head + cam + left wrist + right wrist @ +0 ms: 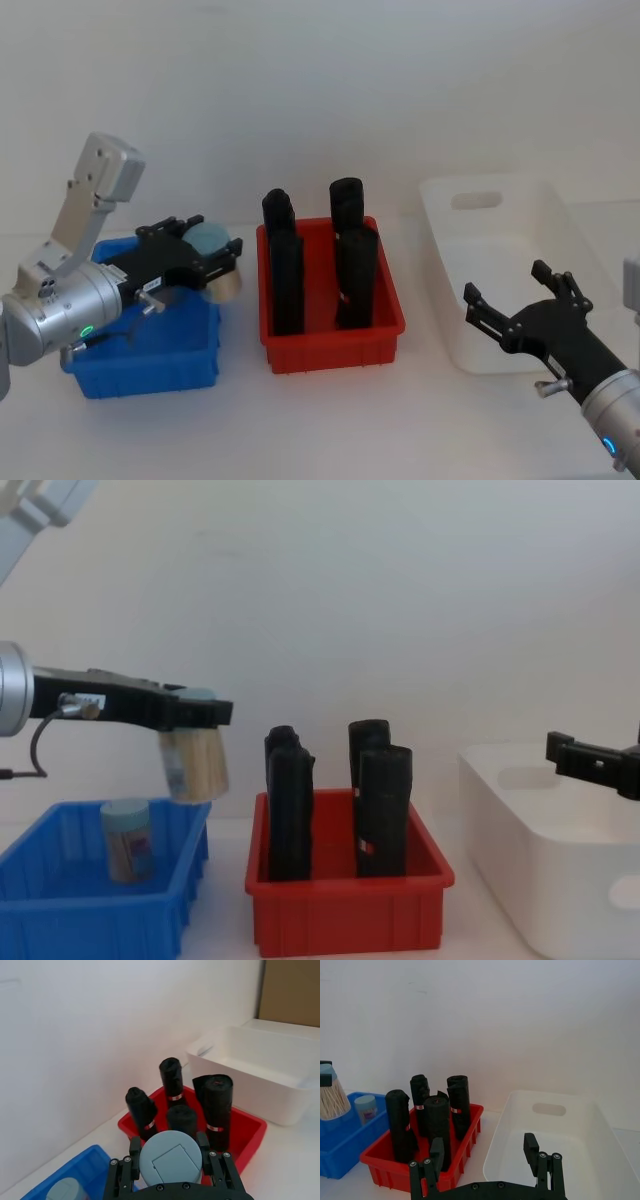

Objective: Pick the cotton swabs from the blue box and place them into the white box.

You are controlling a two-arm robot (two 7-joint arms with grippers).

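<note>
A clear cylindrical tub of cotton swabs (195, 765) with a pale blue lid hangs in the air to the left of the shallow red plastic bin (345, 920), above the height of that bin's rim. The left gripper (169, 1146) has its fingers closed on the tub's sides near the lid. This leaves the body free below and, I judge, suits carrying it across.

A second tub (127, 838) stands upright in the shallow blue plastic box (100, 905), just left of the red bin (so another trip looks likely). The way to the large white plastic box (520, 880), just right of the red bin, crosses the tall black rolls (385, 810) standing in that bin. From the chest view their tops look about level with the held tub, so more height seems wise.

The right gripper (506, 284), fingers spread wide and empty, hovers at the white box's near end, right of the red bin. The box's far end offers free room.
</note>
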